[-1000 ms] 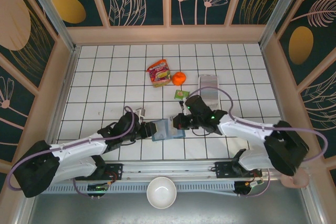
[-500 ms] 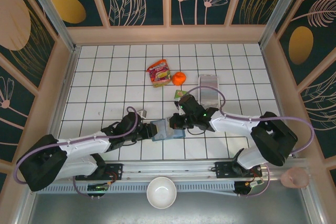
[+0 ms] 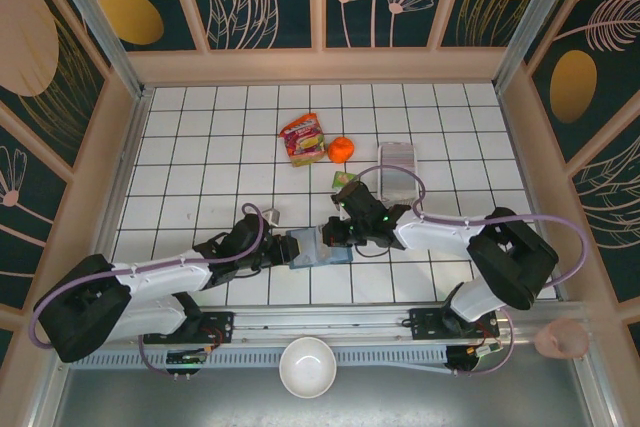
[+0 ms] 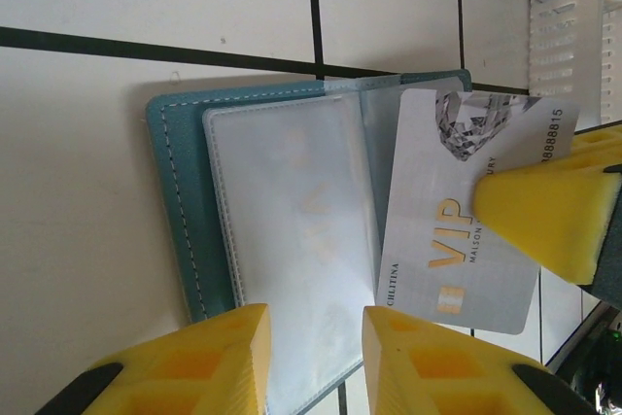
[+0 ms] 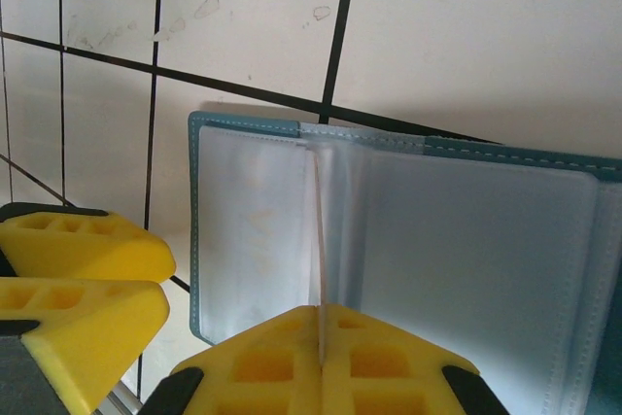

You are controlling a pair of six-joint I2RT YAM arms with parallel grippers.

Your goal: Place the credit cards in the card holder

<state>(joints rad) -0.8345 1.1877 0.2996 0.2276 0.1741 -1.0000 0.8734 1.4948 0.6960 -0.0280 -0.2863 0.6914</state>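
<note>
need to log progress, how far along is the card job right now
Done: the card holder lies open. In hand: the right fingers pinch a VIP card edge-on over its sleeves; the left fingers sit at its edge. Left: sliding that card into a sleeve; it doesn't look seated yet.

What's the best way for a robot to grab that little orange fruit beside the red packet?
Across its widest middle, coming straight down from above. The orange fruit is round, so any lower or higher grip would likely slip. Put the fingers on its far and near sides: the red snack packet crowds its left.
</note>
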